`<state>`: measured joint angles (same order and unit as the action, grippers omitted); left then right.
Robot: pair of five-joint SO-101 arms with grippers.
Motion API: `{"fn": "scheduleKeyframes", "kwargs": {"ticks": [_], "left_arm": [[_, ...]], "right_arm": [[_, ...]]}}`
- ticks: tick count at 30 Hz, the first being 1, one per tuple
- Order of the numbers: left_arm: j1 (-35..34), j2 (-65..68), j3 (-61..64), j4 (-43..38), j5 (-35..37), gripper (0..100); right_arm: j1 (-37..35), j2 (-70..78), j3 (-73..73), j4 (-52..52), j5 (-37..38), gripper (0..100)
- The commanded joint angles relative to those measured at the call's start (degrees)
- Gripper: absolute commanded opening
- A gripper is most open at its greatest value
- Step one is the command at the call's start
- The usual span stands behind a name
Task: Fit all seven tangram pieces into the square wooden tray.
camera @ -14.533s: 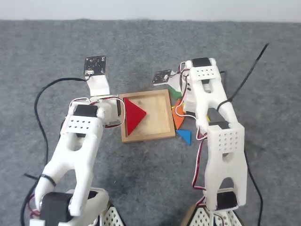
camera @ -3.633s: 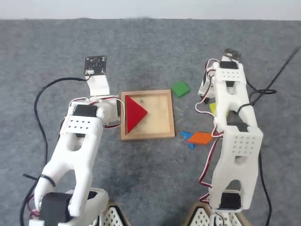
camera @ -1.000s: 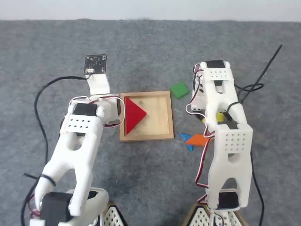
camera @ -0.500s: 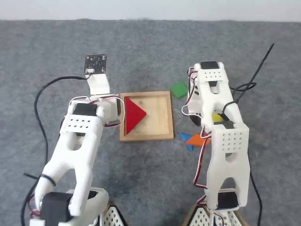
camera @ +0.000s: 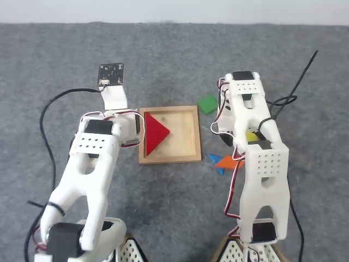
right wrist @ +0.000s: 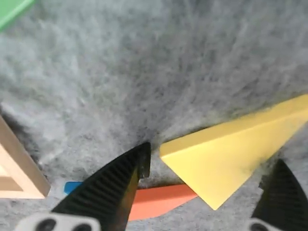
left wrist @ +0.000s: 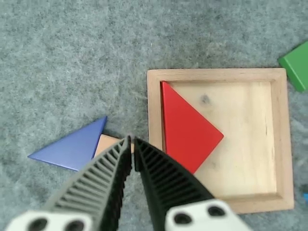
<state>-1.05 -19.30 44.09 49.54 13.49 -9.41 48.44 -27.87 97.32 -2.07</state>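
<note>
Your right fingers [right wrist: 115, 183] stand open astride the yellow triangular piece [right wrist: 226, 159] on the bench, near the square wooden tray [camera: 169, 159]. If you close off-centre, its slanted edges may squeeze it out sideways. Your left fingers [left wrist: 159, 168] are closed, empty, by the tray's rim.

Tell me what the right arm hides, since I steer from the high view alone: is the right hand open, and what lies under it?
Observer: The right hand is open, its fingers either side of a yellow triangle lying flat on the carpet.
Operator: And under the left arm?
Observer: A blue triangle lies on the carpet beside the tray, outside it, and the left hand is shut close by that triangle.
</note>
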Motion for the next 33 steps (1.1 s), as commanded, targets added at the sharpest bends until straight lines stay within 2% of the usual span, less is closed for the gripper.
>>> {"fn": "scheduleKeyframes", "kwargs": {"ticks": [1,7,24,33], "left_arm": [[-0.3,-1.0,-2.9,0.4,-0.7,2],[-0.3,-1.0,-2.9,0.4,-0.7,2],[-0.3,-1.0,-2.8,0.4,-0.7,2],[-0.3,-1.0,-2.9,0.4,-0.7,2]], "right_arm": [[-0.1,1.4,0.2,0.7,-0.8,37.7],[0.1,1.6,0.2,0.6,-0.9,24.6],[0.1,1.6,0.2,0.8,-1.8,24.1],[-0.2,1.5,0.1,-1.5,-13.1,24.2]]}}
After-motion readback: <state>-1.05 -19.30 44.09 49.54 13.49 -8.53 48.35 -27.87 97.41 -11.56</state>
